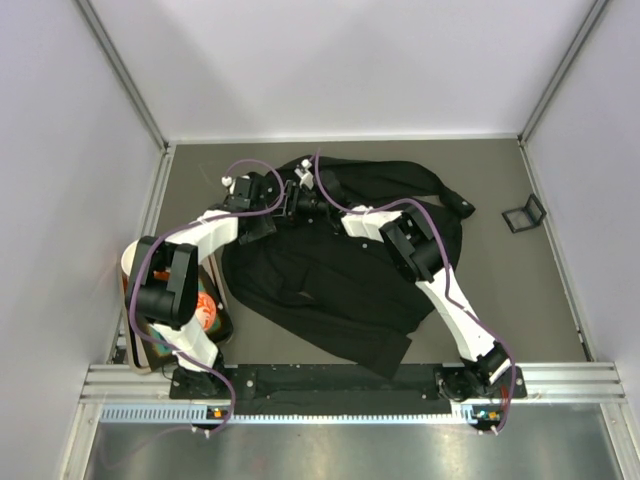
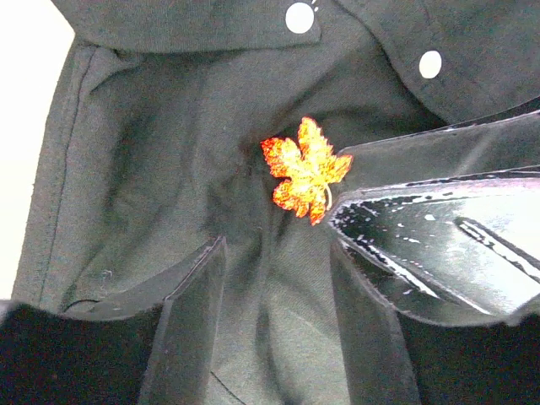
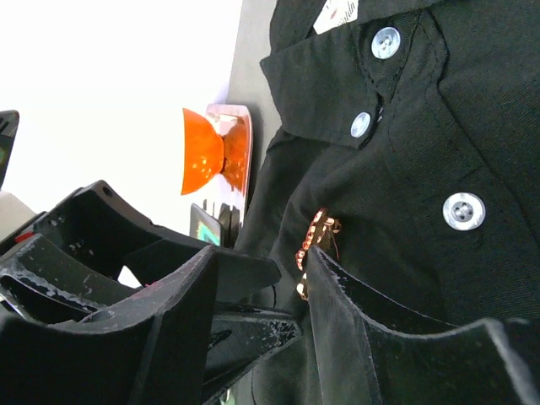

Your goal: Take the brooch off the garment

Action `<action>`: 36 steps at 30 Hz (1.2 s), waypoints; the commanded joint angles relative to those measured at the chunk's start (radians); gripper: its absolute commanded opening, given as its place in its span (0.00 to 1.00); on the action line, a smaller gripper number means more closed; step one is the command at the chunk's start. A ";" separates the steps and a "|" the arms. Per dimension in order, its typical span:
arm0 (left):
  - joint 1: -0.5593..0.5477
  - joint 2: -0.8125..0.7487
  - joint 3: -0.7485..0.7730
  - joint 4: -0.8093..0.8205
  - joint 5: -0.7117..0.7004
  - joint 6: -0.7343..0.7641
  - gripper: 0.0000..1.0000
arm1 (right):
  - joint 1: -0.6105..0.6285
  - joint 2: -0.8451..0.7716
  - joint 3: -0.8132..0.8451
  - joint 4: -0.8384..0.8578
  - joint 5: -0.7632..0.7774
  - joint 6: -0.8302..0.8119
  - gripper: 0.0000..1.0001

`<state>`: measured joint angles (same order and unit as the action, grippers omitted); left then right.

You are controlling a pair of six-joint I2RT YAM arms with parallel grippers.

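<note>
The black shirt (image 1: 330,270) lies spread on the table, and both grippers meet at its collar. The maple-leaf brooch (image 2: 305,169) is pinned to the fabric below two pale buttons (image 2: 299,17). My left gripper (image 2: 278,253) is open, with its fingers (image 2: 194,312) resting on the fabric just below the brooch. My right gripper (image 3: 261,257) is open. One of its fingers (image 3: 337,312) touches the brooch (image 3: 314,249), which is seen edge-on there. That gripper's fingers (image 2: 439,228) also enter the left wrist view from the right, beside the leaf. The brooch is hidden in the top view.
A round orange disc with a white pattern (image 1: 207,310) and a pale container (image 1: 132,265) sit by the left arm's base. The disc shows orange in the right wrist view (image 3: 202,152). A small black stand (image 1: 523,213) sits at the far right. White walls enclose the table.
</note>
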<state>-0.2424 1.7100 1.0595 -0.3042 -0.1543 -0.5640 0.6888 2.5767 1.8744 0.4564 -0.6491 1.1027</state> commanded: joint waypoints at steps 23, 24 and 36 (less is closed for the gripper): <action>-0.021 0.097 0.143 0.132 -0.004 0.104 0.60 | 0.044 0.022 0.074 0.050 -0.126 0.022 0.47; -0.021 0.102 0.146 0.131 0.001 0.105 0.60 | 0.043 0.023 0.075 0.060 -0.129 0.031 0.47; -0.021 0.139 0.166 0.125 -0.047 0.089 0.46 | 0.043 0.026 0.077 0.076 -0.135 0.046 0.47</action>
<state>-0.2581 1.8423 1.1763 -0.3157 -0.1776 -0.4572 0.6647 2.6083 1.8996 0.4488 -0.6212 1.1290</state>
